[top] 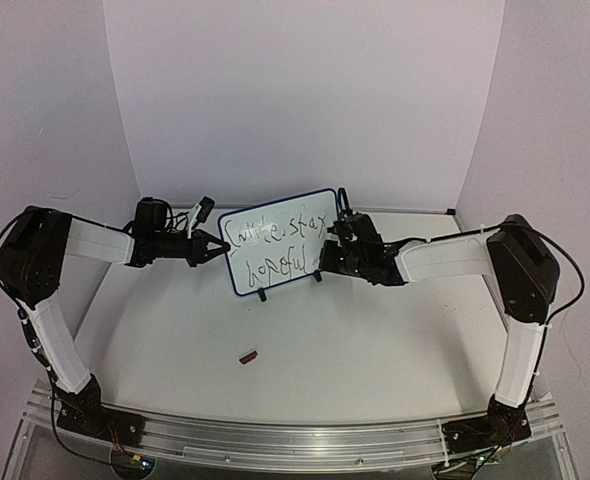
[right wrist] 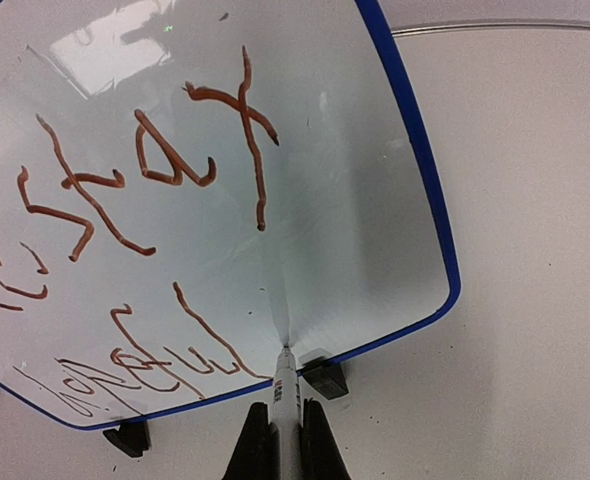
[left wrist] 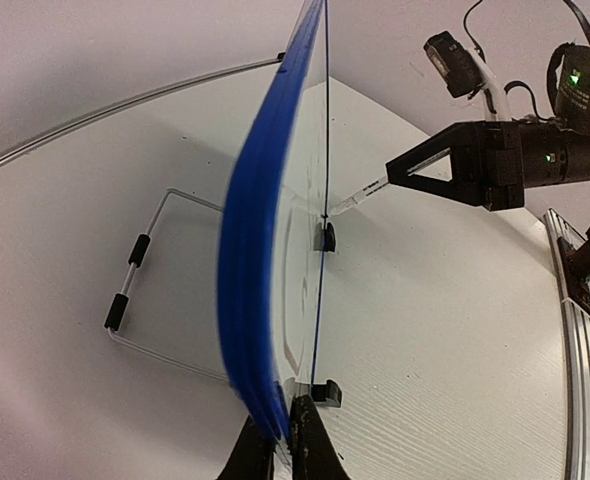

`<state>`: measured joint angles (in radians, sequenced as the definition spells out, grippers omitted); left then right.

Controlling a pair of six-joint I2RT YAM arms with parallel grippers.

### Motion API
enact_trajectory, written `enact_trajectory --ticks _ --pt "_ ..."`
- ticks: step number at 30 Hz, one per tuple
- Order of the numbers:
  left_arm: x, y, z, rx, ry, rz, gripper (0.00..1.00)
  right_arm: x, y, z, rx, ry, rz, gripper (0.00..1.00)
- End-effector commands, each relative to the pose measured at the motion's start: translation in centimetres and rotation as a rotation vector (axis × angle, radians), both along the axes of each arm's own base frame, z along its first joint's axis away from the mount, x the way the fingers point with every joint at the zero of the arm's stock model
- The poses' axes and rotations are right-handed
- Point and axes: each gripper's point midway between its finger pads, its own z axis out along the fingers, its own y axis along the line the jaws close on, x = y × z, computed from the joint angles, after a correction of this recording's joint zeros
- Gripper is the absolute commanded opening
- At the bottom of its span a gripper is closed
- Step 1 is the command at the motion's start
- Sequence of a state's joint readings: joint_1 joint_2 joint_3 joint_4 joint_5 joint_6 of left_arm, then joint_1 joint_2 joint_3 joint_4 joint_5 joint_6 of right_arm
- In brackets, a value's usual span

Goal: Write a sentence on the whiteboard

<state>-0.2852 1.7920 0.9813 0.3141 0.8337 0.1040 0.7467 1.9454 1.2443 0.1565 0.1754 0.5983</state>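
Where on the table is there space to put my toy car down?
The table is bare between the whiteboard and the near edge, apart from a small dark red piece left of middle. It is crowded at the board: the left hand grips its left edge and the right hand holds a marker at its right side.

Left arm [top: 100, 243] and right arm [top: 445, 258] elbows-out, wrists inward (almost mirrored), jaws pinched narrow.

Noted a small dark red-brown piece [top: 247, 355] lying on the white table [top: 395, 340], left of centre, toward the front; found a grooved aluminium rail [top: 295, 438] running along the near edge; saw plain pale walls [top: 305, 90] closing the back and both sides.
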Motion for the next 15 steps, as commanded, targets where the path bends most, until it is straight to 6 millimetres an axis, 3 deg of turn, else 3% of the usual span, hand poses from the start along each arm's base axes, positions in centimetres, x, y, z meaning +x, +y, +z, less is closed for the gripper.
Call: enact_trajectory --ticks 1,15 --pt "0.62 1.25 -1.88 0.093 -0.014 0.068 0.0 1.04 0.46 1.36 0.01 -0.043 -0.013 0.0" --pt "0.63 1.22 -1.88 0.093 -0.013 0.068 0.0 1.14 0.42 1.34 0.003 -0.047 -0.015 0.0"
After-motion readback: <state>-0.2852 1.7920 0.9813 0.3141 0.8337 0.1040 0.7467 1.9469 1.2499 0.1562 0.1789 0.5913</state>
